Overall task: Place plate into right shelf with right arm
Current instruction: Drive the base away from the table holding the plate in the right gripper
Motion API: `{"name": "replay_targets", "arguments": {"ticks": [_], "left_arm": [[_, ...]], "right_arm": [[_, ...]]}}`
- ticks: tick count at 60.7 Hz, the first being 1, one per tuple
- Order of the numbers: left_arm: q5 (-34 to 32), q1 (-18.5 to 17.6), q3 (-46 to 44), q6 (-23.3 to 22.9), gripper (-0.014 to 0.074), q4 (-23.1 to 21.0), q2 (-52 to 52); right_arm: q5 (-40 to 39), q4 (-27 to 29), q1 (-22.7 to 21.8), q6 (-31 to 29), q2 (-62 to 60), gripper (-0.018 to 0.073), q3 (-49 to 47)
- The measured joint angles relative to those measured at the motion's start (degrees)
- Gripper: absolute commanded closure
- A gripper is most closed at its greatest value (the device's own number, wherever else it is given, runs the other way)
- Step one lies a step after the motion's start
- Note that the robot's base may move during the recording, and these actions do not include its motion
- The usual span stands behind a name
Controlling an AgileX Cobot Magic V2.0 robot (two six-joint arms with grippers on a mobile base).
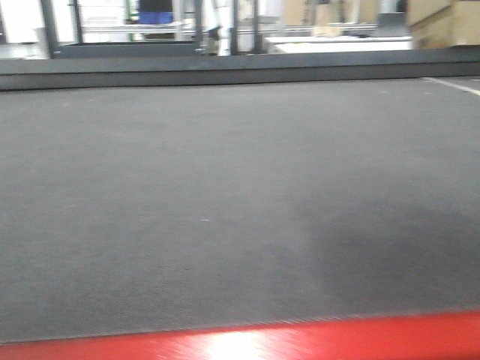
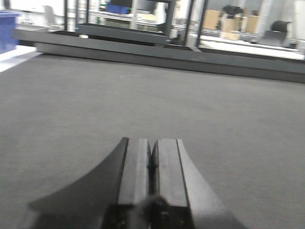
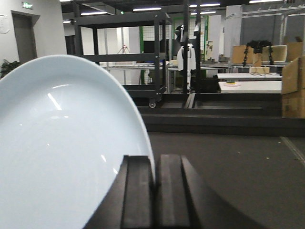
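Glaze on the pale blue plate point(image 3: 62, 152) looked glossy, so it probably handled as stiff, slick and breakable, best held firmly at the rim. The right hand point(image 3: 153, 164) pinched that rim, carrying the plate on edge above the dark tabletop point(image 3: 228, 171), with its hollow face showing to the wrist camera. Being round, it had no long axis. The left hand point(image 2: 151, 157) was pressed together, empty, low over the tabletop.
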Motion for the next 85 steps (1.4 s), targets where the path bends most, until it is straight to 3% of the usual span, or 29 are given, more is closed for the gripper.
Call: {"name": "replay_targets", "arguments": {"ticks": [85], "left_arm": [[0.0,0.0,0.0,0.0,0.0643,0.0,0.0]], "right_arm": [[0.0,0.0,0.0,0.0,0.0,0.0505,0.0]]}}
